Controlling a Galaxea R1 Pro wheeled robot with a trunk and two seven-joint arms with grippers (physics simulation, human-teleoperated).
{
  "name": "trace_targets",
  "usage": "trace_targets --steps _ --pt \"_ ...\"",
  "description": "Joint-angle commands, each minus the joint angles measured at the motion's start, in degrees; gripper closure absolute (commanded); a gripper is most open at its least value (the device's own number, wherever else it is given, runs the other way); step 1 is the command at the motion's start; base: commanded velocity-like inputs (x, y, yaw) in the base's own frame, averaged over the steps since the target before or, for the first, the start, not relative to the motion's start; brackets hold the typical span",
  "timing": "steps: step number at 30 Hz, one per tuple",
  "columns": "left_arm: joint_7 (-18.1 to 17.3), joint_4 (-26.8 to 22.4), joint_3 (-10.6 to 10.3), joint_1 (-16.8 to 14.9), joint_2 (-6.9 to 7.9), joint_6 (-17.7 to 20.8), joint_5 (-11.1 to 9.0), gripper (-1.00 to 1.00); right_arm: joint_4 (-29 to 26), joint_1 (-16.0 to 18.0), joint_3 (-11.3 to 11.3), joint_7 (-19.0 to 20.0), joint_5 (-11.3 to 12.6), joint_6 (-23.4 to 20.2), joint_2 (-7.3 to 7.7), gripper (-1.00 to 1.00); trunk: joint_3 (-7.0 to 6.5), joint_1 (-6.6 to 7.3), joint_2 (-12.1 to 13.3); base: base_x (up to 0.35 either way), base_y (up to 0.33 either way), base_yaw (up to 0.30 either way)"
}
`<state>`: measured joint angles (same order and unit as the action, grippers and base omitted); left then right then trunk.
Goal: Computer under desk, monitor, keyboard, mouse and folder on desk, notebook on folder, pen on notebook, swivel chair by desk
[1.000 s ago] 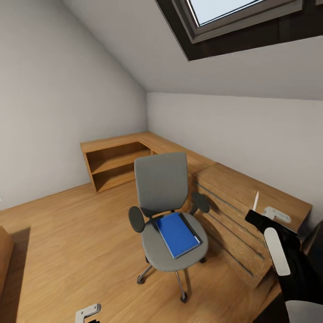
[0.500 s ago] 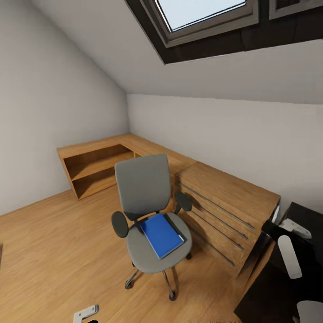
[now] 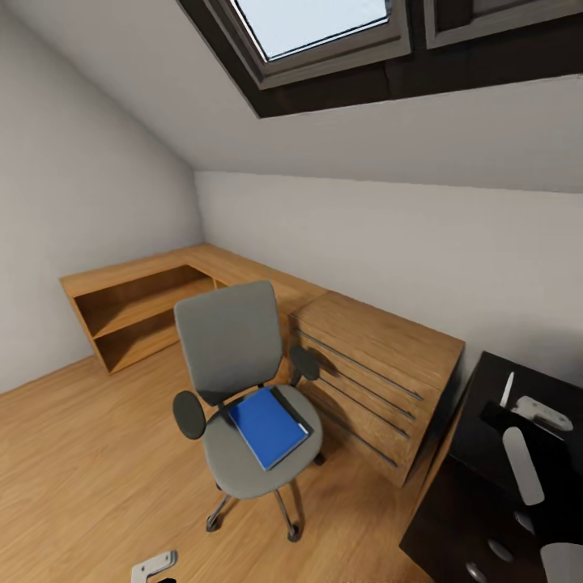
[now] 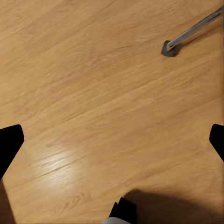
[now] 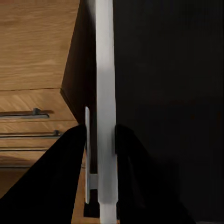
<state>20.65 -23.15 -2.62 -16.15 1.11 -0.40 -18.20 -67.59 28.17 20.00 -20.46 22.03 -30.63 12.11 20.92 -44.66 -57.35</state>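
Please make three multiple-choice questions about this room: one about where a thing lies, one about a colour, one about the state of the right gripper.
1. Where does the flat bright-blue rectangular folder lie?
A. on the wooden floor
B. on the seat of the grey upholstered swivel chair
C. on the light wooden dresser

2. What colour is the top of the desk at the right?
A. glossy black
B. white
C. light wood

3. What is the right gripper doing?
A. hanging open and empty
B. shut on a mouse
C. shut on a thin whitish pen

Answers:
1. B: the folder rests flat on the seat of the swivel chair, beside the wooden dresser.
2. A: the desk has a dark, shiny top.
3. C: in the right wrist view the right gripper has its dark fingers closed on both sides of the pen.
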Motion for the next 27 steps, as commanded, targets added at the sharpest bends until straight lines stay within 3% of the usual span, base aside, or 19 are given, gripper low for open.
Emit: trace_targets --steps 1,7,8,9,16,19,21,22,27 --pt "0.27 -0.06 -0.29 -0.02 0.03 -0.04 -0.46 -1.0 0.0 0.04 -0.1 -0.49 0.48 -0.13 0.02 1.0 0.07 0.0 -0.05 0.0 0.0 -0.053" --pt "0.27 -0.06 -0.28 -0.02 0.04 -0.06 -0.48 -1.0 2.64 0.07 -0.28 -0.46 -2.47 -0.13 0.01 1.0 0.07 0.0 -0.05 0.0 0.0 -0.02" --pt "0.27 -0.06 -0.28 -0.02 0.04 -0.08 -0.45 -1.0 6.88 0.44 -0.3 -0.42 -4.39 -0.11 0.01 1.0 0.07 0.0 -0.05 0.0 0.0 -0.003" --pt "0.27 -0.06 -0.31 -0.02 0.04 -0.08 -0.45 -1.0 8.66 0.7 -0.31 -0.37 -4.87 -0.09 0.02 1.0 0.07 0.0 -0.05 0.0 0.0 -0.002" --pt "0.54 -0.06 -0.33 -0.02 0.03 -0.05 -0.44 -1.0 15.08 3.12 -0.3 -0.19 -5.9 -0.01 0.16 1.0 0.07 0.0 -0.05 0.0 0.0 0.0" --pt "0.67 -0.06 -0.32 -0.02 0.0 -0.05 -0.44 -1.0 20.19 5.22 -0.25 0.08 -5.88 0.85 1.62 1.0 0.07 0.0 -0.05 0.0 0.0 0.0" --pt "0.64 -0.06 -0.33 -0.02 -0.03 -0.06 -0.44 -1.0 24.72 7.18 -0.23 0.32 -5.85 3.19 2.83 1.0 0.07 0.0 -0.05 0.011 0.0 0.0" --pt "0.54 -0.06 -0.31 -0.02 0.01 -0.1 -0.46 -1.0 29.73 9.63 -0.23 0.45 -5.85 5.94 3.61 1.0 0.07 0.0 -0.05 0.196 0.0 0.0" --pt "0.38 -0.06 -0.35 -0.02 -0.04 -0.79 -0.44 -1.0 33.04 11.14 -0.23 1.35 -5.86 7.78 4.22 1.0 0.07 0.0 -0.05 0.275 0.0 0.0"
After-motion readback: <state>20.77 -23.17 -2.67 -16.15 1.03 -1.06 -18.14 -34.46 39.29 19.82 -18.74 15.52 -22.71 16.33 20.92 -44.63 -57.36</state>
